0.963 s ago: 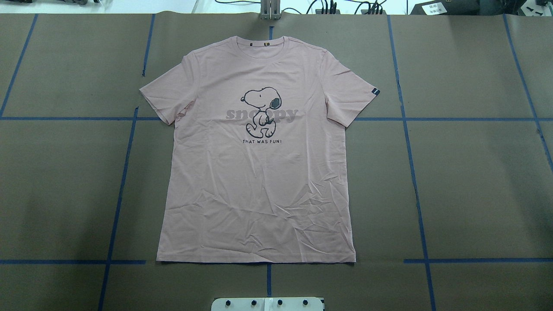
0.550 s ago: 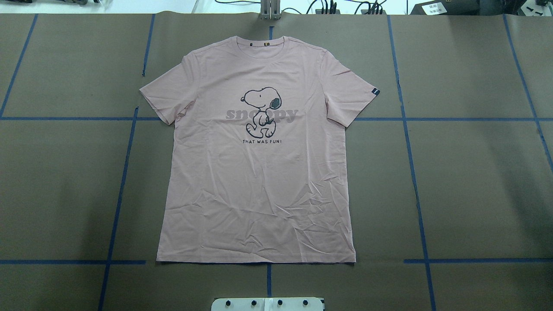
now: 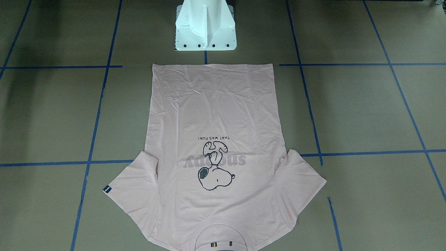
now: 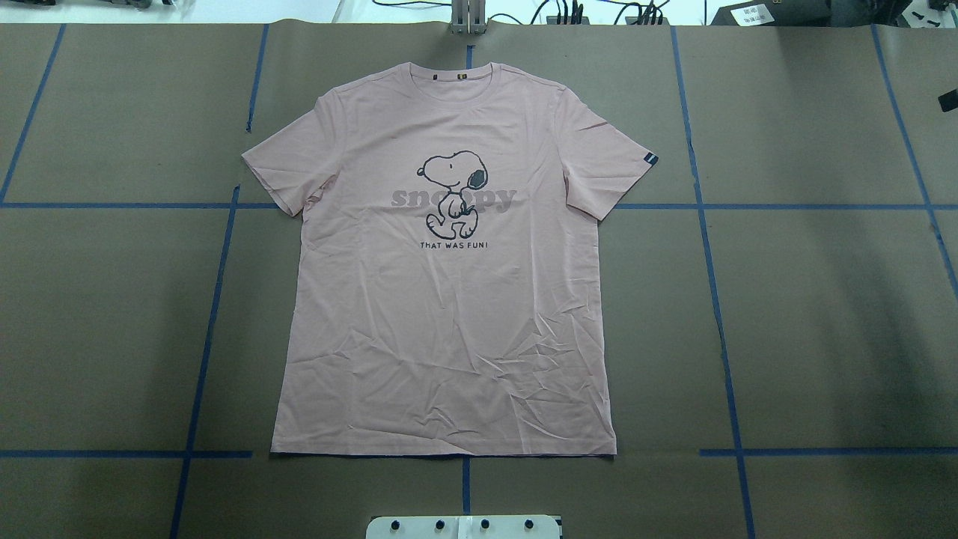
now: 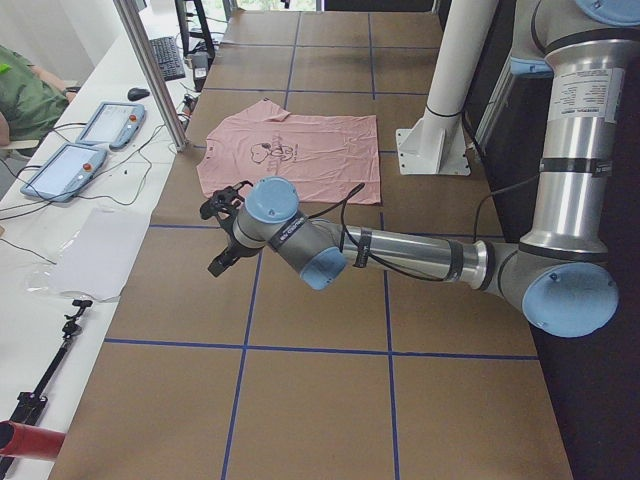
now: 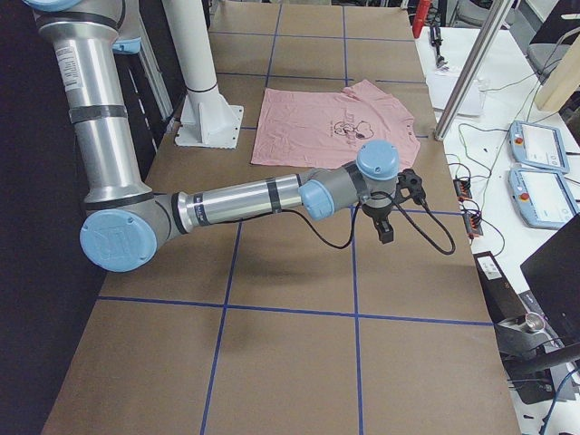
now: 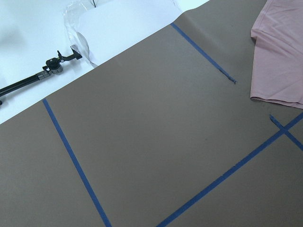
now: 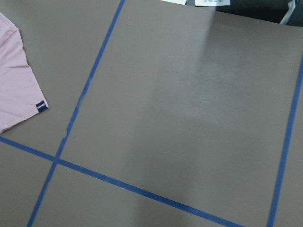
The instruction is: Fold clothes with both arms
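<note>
One T-shirt, hem toward pedestal.

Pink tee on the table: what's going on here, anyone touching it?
Nothing is gripping it. The pink T-shirt lies flat and unfolded, print up, collar away from the robot's base. Both arms reach out over bare table. The left hand is off the shirt's left sleeve, and the right hand is off the sleeve with the black tag. Neither touches the cloth. The side views show that both hands are open.
</note>
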`<state>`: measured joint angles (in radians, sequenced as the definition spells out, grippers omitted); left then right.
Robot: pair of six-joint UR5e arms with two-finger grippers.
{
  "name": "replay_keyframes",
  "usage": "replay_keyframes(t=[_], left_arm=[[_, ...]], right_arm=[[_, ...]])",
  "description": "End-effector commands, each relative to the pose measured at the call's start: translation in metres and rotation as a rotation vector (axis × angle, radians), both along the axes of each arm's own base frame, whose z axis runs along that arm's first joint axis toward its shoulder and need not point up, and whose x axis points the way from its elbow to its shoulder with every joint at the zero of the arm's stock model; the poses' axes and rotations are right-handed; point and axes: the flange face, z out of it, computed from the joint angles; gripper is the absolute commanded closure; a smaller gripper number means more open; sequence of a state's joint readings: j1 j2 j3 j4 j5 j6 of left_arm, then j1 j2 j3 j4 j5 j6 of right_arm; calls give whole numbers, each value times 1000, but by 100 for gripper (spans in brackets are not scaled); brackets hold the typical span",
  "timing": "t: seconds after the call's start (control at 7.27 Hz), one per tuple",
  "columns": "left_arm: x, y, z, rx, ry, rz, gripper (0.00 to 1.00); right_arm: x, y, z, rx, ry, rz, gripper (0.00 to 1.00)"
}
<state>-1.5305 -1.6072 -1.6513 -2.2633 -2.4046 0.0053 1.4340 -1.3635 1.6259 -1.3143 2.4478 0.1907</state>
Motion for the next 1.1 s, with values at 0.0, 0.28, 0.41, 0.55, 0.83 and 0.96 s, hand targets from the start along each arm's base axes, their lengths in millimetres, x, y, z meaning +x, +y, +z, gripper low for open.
replay_keyframes(t=[0.0, 0.28, 0.41, 0.55, 0.83, 0.96], left_arm=[[17, 3, -4, -11, 44, -13, 0], [25, 3, -4, -23, 51, -9, 0], [24, 4, -5, -18, 49, -9, 0], [24, 7, -4, -21, 50, -10, 0], [24, 7, -4, -21, 50, -10, 0], [24, 7, -4, -19, 50, -10, 0]], right_arm=[[-103, -27, -75, -58, -23, 8, 0], [-205, -29, -122, -68, 51, 94, 0], [-249, -23, -125, -33, 35, 146, 0], [-289, -18, -111, -40, -22, 220, 1], [-334, -22, -81, -33, 9, 269, 18], [-342, -40, -68, -37, 54, 314, 23]])
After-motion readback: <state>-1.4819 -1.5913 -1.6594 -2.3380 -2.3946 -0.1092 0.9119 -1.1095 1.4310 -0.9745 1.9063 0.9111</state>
